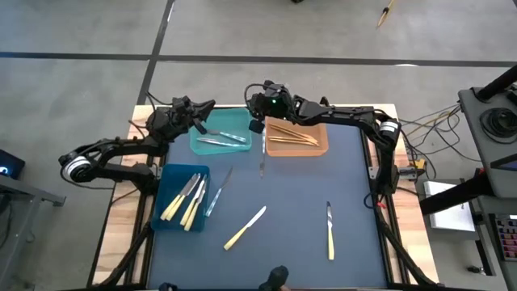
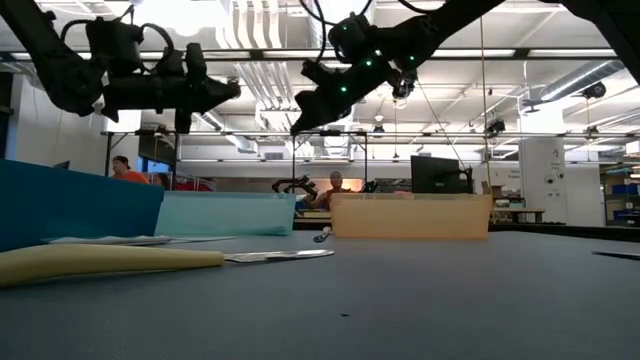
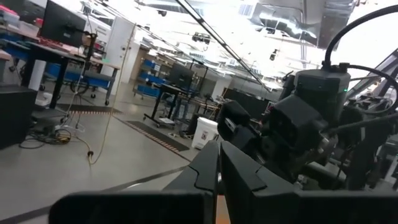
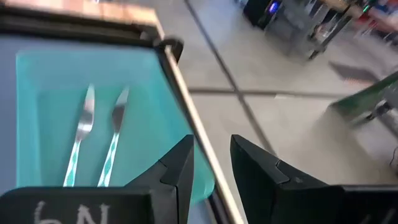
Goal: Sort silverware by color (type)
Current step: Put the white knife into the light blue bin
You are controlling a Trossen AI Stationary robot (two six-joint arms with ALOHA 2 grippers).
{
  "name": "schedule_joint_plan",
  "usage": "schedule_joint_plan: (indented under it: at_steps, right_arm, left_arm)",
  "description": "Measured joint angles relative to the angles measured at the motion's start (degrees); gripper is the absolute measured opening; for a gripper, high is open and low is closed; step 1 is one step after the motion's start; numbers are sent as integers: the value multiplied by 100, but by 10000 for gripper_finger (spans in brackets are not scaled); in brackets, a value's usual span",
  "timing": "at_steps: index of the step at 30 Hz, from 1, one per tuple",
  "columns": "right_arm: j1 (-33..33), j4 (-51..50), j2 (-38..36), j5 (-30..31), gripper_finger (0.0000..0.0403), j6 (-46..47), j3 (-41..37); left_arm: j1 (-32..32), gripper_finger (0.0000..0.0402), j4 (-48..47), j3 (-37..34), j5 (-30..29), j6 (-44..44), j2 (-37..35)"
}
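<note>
Dark blue mat (image 1: 299, 218) covers the table; on it we count three bins. Teal bin (image 1: 212, 145): silver pieces (image 1: 222, 139). Orange bin (image 1: 317, 147): tan pieces (image 1: 291, 136). Blue bin (image 1: 166, 212): yellow pieces (image 1: 187, 200). Loose on the mat: silver knife (image 1: 262, 152), silver piece (image 1: 218, 192), yellow knife (image 1: 245, 228), yellow-handled knife (image 1: 329, 231). Right gripper (image 4: 211, 165) hangs above the teal bin's edge, fingers slightly parted, holding nothing. Left gripper (image 1: 203, 111) hovers by the teal bin's far corner, fingers closed together and empty.
</note>
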Motion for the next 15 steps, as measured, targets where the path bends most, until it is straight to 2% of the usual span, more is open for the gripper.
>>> schedule_joint_plan:
  at_steps: [9,15]
  right_arm:
    - [177,-1708,-11,-22,70,297,405]
    - [516,-2958,-11,-48,42,440,623]
  left_arm:
    - [-14,0,-3,-2,263,4,36]
    - [-172,0,154,-2,499,2,33]
